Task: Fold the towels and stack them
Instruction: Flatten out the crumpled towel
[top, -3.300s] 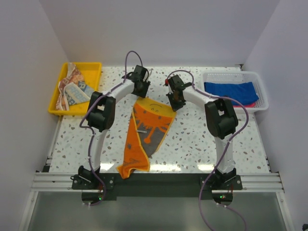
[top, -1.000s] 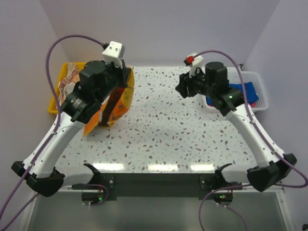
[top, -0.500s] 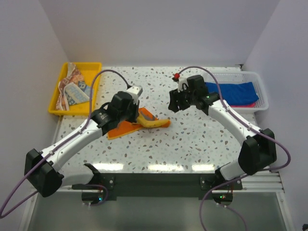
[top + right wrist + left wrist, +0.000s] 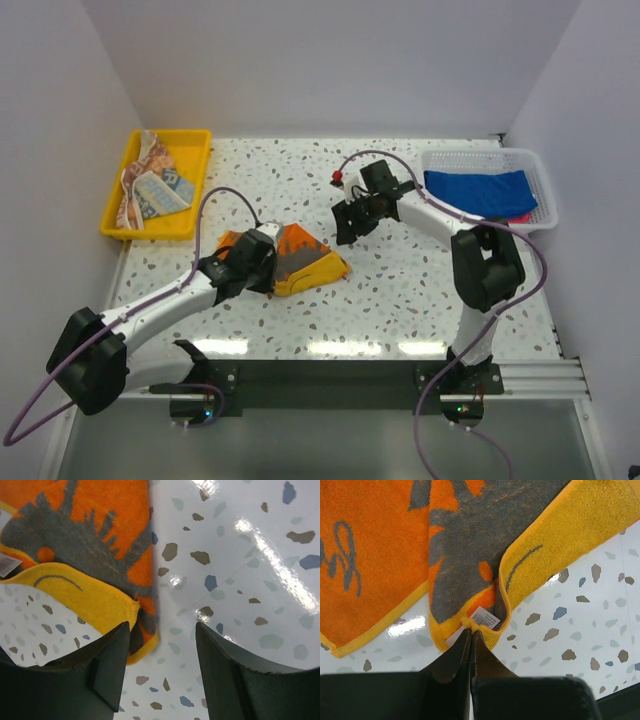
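Fingers (image 4: 451, 661) on the left gripper (image 4: 471, 635) are squeezing tight together, pinching the yellow-edged corner of the orange towel (image 4: 380, 540) right next to its little white label (image 4: 483, 617). That towel is lying in a rough folded heap on the speckled table (image 4: 420, 290), a bit left of the middle. Its grey print is showing and a yellow flap is folding over at the end nearer the right arm. The left arm is reaching in low from the near left, so the towel is sitting right at its fingertips and spreading away from them.

Over on the other side, the right gripper (image 4: 348, 228) is hanging just past the towel's far right end, jaws spread wide and gripping nothing. In its wrist view the towel's corner is poking in beside one finger, and I can't tell if it's touching.

Going further out, the yellow tray (image 4: 190, 152) is sitting at the far left corner with the orange-blue printed towel (image 4: 150, 185) crumpled inside it. The white mesh basket (image 4: 470, 155) is sitting at the far right, holding the blue towel (image 4: 478, 189) lying flat. A sliver of the pink towel (image 4: 521, 214) is peeking out from under the blue one's near right edge.
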